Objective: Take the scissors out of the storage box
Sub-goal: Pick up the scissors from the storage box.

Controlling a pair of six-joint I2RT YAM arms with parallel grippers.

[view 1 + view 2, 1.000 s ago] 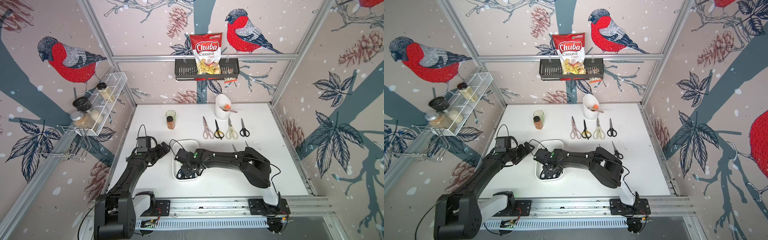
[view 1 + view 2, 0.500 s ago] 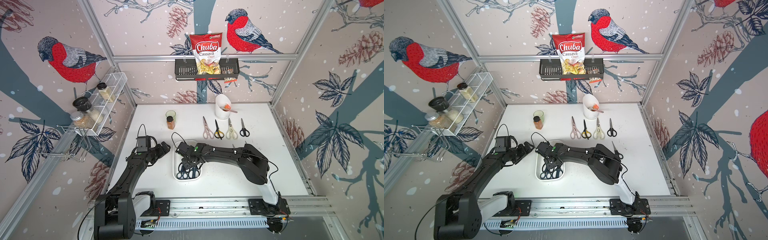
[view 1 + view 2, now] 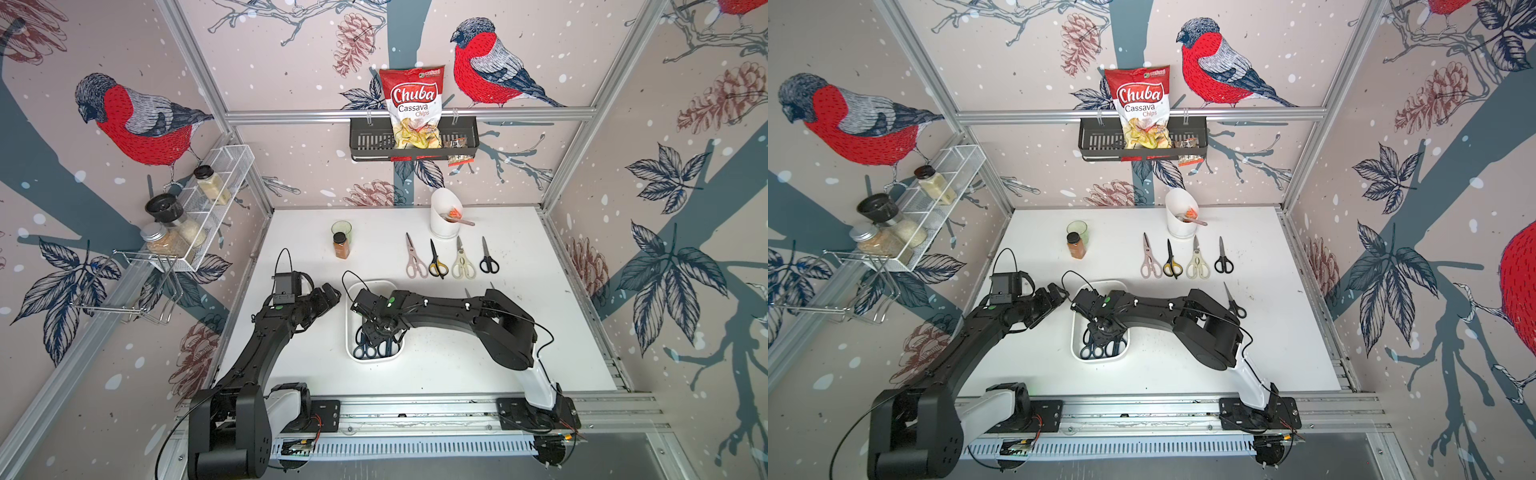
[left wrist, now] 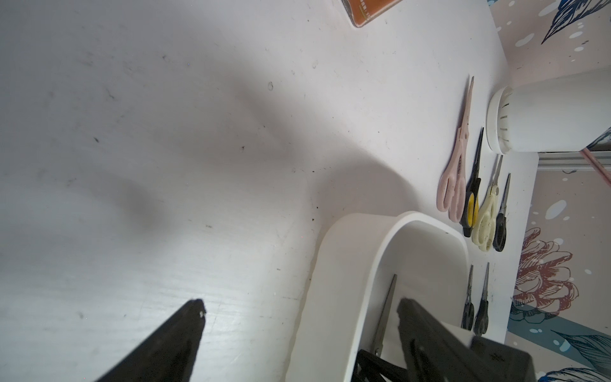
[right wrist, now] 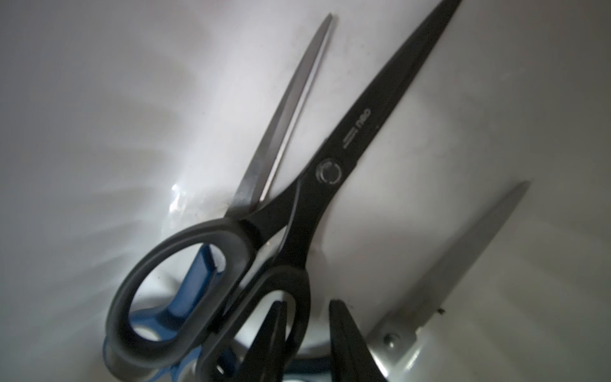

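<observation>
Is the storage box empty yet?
Not empty. A black pair lies over a blue pair inside the box; a third pair lies beside them.

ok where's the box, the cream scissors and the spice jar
box (image 3: 376, 359), in a top view, on its near rim
cream scissors (image 3: 460, 258), in a top view, where blades meet handles
jar (image 3: 342, 250), in a top view, on its orange body

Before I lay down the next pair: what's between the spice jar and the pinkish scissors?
Nothing. Between the spice jar and the pinkish scissors the table is bare, as both top views show.
</observation>
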